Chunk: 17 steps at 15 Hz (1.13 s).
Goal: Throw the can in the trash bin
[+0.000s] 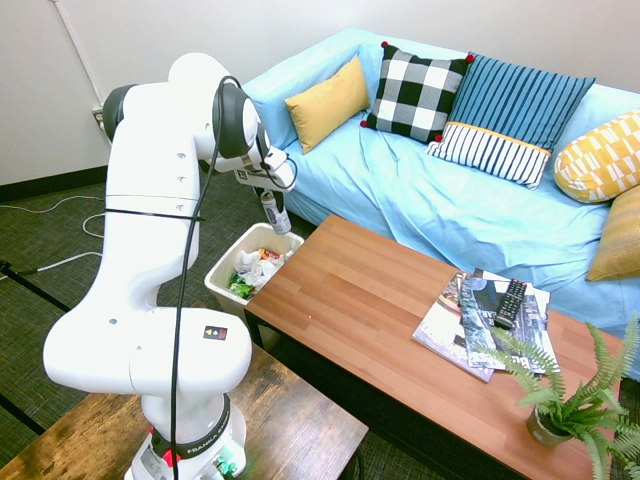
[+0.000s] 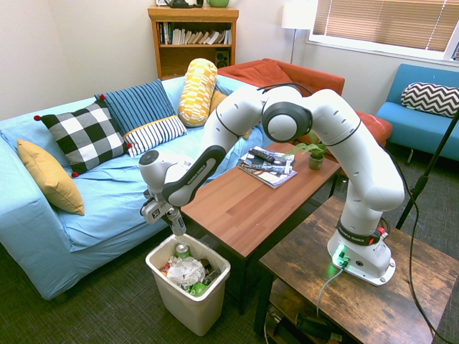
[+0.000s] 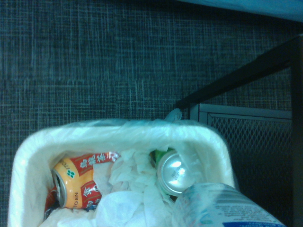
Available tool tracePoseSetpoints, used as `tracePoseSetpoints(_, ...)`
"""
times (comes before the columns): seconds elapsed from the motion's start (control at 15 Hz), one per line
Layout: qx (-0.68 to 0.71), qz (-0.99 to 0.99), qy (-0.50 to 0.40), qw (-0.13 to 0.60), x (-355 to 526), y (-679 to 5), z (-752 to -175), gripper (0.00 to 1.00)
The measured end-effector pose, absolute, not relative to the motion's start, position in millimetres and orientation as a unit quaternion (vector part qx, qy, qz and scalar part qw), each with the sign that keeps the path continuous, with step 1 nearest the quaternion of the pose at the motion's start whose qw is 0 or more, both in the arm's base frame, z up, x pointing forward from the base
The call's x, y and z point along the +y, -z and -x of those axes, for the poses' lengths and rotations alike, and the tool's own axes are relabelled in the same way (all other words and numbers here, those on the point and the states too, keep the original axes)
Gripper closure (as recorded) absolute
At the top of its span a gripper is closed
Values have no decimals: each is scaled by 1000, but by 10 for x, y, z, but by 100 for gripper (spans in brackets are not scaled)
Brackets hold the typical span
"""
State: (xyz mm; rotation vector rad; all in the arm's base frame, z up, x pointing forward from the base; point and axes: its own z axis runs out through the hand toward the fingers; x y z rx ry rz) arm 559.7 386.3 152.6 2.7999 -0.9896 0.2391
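1. One hand (image 2: 174,223) hangs above the trash bin (image 2: 212,285), pointing steeply down, its fingers clamped narrow on the can (image 1: 278,215); the first exterior view shows the can upright just below the hand, over the bin's far rim and beside the corner of the tabletop (image 1: 380,300).
2. For a clean drop, the hand would best be centred over the bin's open mouth before the fingers part, since the can sits close to the rim on the tabletop side and could clip that edge or the tabletop corner.
3. A low release seems wise: crumpled white paper (image 3: 130,182) and other cans (image 3: 78,182) already fill much of the bin, so a can dropped from high up might bounce out.
4. The held can looks slim and silver-pale, with a darker band of label; in the wrist view a pale printed cylinder with a blue patch (image 3: 227,208) rises at the lower edge, probably this same can, over the bin's contents.
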Motion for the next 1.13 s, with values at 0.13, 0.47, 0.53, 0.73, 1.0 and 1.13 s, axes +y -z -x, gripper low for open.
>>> tracePoseSetpoints(0.13, -325, -938, -78, 95, 3902, -1378, -5562, 0)
tracePoseSetpoints(0.47, -324, -937, -74, 106, 3901, -1212, -5549, 0)
tracePoseSetpoints(0.53, -323, -938, -74, 106, 3917, -1213, -5546, 0)
tracePoseSetpoints(0.73, -321, -938, -75, 106, 3938, -1208, -5542, 0)
tracePoseSetpoints(1.0, -323, -938, -77, 104, 3938, -1233, -5571, 0)
tracePoseSetpoints(1.13, -323, -937, -79, 103, 3941, -1254, -5590, 0)
